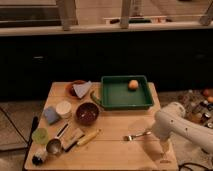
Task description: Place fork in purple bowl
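Observation:
The fork [136, 135] is small and silver and lies flat on the wooden table [115, 152], right of centre, tines to the left. The purple bowl [87, 113] stands upright to its left, about a hand's width away, and looks empty. My white arm comes in from the right. The gripper [163, 148] points down at the table just right of the fork's handle end, near the table's right front corner. Whether it touches the fork does not show.
A green tray [111, 95] holding an orange [133, 84] stands at the back. An orange-brown dish [75, 89], cream container [63, 108], blue sponge [51, 115], green cup [40, 135], metal cup [53, 146] and yellow-handled utensil [89, 137] crowd the left side.

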Robot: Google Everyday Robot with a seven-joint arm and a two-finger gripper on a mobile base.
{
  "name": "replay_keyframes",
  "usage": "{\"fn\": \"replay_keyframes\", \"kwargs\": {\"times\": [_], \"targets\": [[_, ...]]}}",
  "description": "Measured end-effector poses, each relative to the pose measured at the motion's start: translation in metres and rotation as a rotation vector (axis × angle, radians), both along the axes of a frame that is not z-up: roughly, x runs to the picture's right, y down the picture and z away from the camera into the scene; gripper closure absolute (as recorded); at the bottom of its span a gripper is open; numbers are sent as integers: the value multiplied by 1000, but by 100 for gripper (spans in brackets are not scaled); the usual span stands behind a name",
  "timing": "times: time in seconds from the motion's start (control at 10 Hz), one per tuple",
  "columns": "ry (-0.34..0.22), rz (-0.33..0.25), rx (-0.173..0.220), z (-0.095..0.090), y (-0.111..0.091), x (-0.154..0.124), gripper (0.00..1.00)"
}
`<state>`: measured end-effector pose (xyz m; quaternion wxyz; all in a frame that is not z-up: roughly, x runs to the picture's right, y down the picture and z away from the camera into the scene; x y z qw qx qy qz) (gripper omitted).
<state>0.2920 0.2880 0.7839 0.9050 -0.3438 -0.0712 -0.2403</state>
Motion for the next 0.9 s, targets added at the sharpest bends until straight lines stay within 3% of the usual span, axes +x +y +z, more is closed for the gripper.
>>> {"fn": "replay_keyframes", "kwargs": {"times": [0.4, 0.9], "targets": [[1, -5, 2, 0, -2, -9, 20], [5, 25, 33, 6, -3, -48, 20]]}}
